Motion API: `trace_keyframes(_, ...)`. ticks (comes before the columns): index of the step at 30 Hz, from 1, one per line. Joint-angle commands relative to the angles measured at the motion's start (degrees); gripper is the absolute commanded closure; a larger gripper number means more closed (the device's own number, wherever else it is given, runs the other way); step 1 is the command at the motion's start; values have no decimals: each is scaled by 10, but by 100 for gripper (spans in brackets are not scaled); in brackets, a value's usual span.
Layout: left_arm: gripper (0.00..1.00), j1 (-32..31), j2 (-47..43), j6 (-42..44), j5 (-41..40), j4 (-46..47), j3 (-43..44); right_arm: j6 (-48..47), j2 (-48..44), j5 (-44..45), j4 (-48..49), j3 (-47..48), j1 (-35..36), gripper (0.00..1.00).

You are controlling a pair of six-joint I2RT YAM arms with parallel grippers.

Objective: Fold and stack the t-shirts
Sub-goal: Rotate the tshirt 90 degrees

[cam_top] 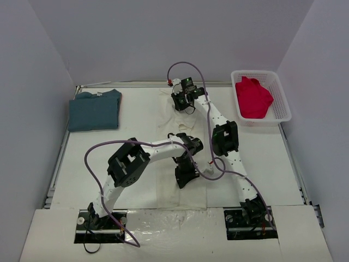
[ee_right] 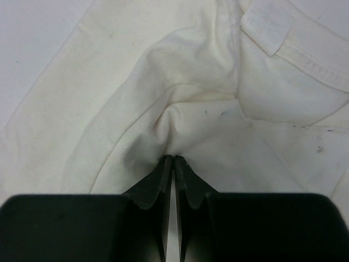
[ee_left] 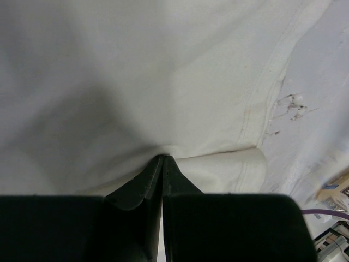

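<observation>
Left wrist and right wrist show jaws pinching the cream-white t-shirt [ee_left: 136,82].

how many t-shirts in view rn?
3. The cream-white t-shirt is spread mid-table, the teal t-shirt lies folded at the far left, and the red t-shirt sits in the white basket at the far right. Another could be hidden under the red one.

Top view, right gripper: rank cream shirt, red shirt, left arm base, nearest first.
1. cream shirt: pinched in the right gripper, far centre of the table.
2. red shirt: in the basket, off to the gripper's right.
3. left arm base: near edge, left side.
</observation>
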Motion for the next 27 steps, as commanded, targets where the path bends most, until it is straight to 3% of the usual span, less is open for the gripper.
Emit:
trace_keyframes(1, 98, -17, -4, 18, -17, 33, 65, -15, -18, 11, -15, -1, 15, 97)
trace_keyframes(6, 98, -24, -71, 26, -18, -16, 138, -34, -90, 48, -12, -27, 22, 100)
trace_keyframes(7, 98, -25, -88, 24, -21, -14, 142, -38, -120, 54, -11, -35, 23, 92)
trace_keyframes(9, 98, -25, -138, 26, -23, -11, 151, -46, -152, 59, -11, -64, 23, 90)
trace_keyframes(12, 98, -25, -206, 40, -24, -11, 146, -67, -219, 66, -9, -122, 22, 75)
trace_keyframes(13, 98, -24, -239, 44, -29, -10, 139, -71, -249, 76, -9, -137, 21, 65)
trace_keyframes(16, 98, -5, -278, 57, -52, -10, 96, -88, -306, 99, -10, -213, 14, 61)
trace_keyframes(18, 98, 41, -313, 64, -47, 2, 39, -102, -345, 107, -11, -260, 1, 63)
trace_keyframes(20, 98, 86, -349, 77, -26, 8, 0, -109, -367, 98, -26, -315, -13, 76)
trace_keyframes(22, 98, 195, -387, 96, 12, 26, -56, -126, -387, 50, -82, -335, -21, 95)
trace_keyframes(23, 98, 196, -402, 101, 22, 26, -74, -133, -387, 35, -110, -333, -21, 99)
trace_keyframes(27, 98, 362, -485, 96, 47, 98, -166, -162, -368, 2, -223, -322, 14, 100)
